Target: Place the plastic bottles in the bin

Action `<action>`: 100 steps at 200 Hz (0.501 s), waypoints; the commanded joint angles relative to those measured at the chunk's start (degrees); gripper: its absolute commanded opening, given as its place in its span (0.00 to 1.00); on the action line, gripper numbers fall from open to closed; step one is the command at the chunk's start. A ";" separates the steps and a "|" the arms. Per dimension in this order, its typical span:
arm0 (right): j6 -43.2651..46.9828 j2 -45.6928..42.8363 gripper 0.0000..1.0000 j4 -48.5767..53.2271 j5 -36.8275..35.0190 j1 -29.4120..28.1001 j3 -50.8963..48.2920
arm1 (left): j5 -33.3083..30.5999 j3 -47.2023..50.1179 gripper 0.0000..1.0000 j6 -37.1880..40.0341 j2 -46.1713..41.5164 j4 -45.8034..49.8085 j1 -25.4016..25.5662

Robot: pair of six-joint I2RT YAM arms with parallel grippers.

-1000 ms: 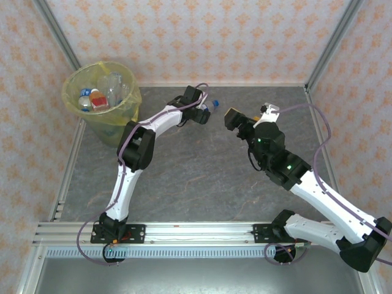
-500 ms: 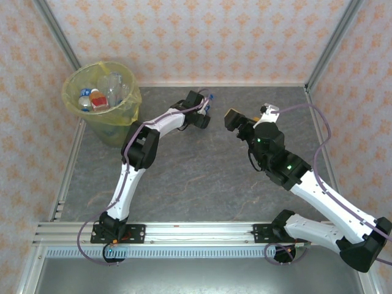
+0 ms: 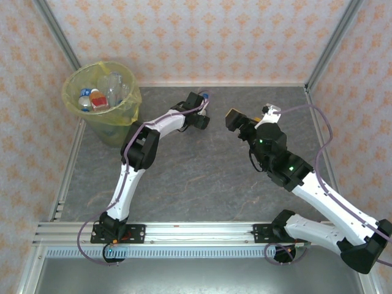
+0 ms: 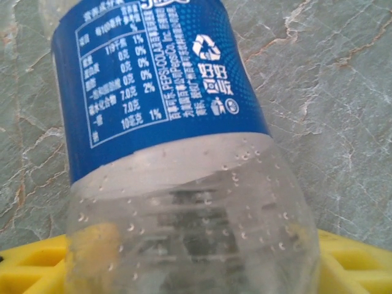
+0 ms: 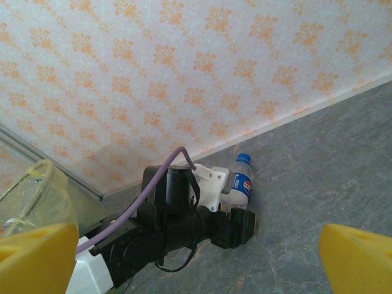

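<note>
L gripper (image 3: 202,107) reaches to the far side of the table (image 3: 202,171) w/ a clear, blue-labelled bottle (image 4: 177,153) between its yellow fingers (image 4: 30,266). In the wrist view the bottle's body presses against the pads on both sides, so the jaws look to be pinching it across the belly, not the neck. That is prob. the firmest hold on a light, round thing that would otherwise roll.

The bottle is near the back wall (image 3: 208,43), blue cap pointing away from the arm. It is well apart from the bin (image 3: 122,116) in the far-left corner, where other bottles (image 3: 98,95) lie piled in the yellow liner. Can't tell whether it rests on the table or hangs just above.

R gripper (image 3: 231,116) hovers near the L one, jaws spread wide w/ nothing btwn them. It is likely held back so the L arm has room to swing over to the bin.
</note>
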State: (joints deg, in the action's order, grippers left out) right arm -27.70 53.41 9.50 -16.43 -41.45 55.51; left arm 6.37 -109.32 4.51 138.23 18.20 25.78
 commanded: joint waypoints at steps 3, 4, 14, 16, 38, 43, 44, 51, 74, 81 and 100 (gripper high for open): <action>-0.51 -0.91 1.00 0.33 0.21 0.14 0.30 | -2.43 0.41 0.78 -0.05 -2.12 1.09 0.14; -0.47 -0.97 1.00 0.34 0.19 0.14 0.30 | -2.51 0.28 0.78 -0.04 -2.06 1.12 0.10; -0.56 -1.10 1.00 0.49 0.01 0.14 0.31 | -2.98 -0.37 0.80 -0.03 -1.64 1.36 0.13; -0.59 -1.11 1.00 0.49 -0.07 0.14 0.24 | -3.02 -0.50 0.80 0.08 -1.58 1.33 0.14; -0.95 -1.80 1.00 0.07 -0.10 0.14 -0.57 | -3.65 -2.65 0.80 -0.09 0.12 2.02 -0.02; -1.06 -1.94 1.00 0.07 -0.05 0.14 -0.66 | -3.56 -3.09 0.80 -0.03 0.54 2.10 0.04; -1.05 -1.97 1.00 0.07 -0.03 0.14 -0.66 | -3.52 -3.14 0.80 0.01 0.59 2.10 0.05; -1.04 -2.07 1.00 0.25 -0.09 0.14 -0.71 | -3.40 -3.98 0.80 -0.12 1.27 2.30 -0.01; -1.17 -2.41 1.00 0.89 -0.57 0.14 -0.62 | -3.03 -5.92 0.78 -0.35 2.74 2.72 -0.02; -1.28 -2.52 1.00 0.94 -0.59 0.14 -0.73 | -2.74 -6.32 0.75 -0.54 3.07 2.75 0.05; -1.41 -2.61 1.00 0.83 -0.55 0.14 -0.93 | -1.99 -6.37 0.67 -0.70 2.95 2.73 -0.03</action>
State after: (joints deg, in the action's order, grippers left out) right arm -28.53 51.79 9.54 -16.29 -41.45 55.46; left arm 4.19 -113.97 4.34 139.37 19.29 25.78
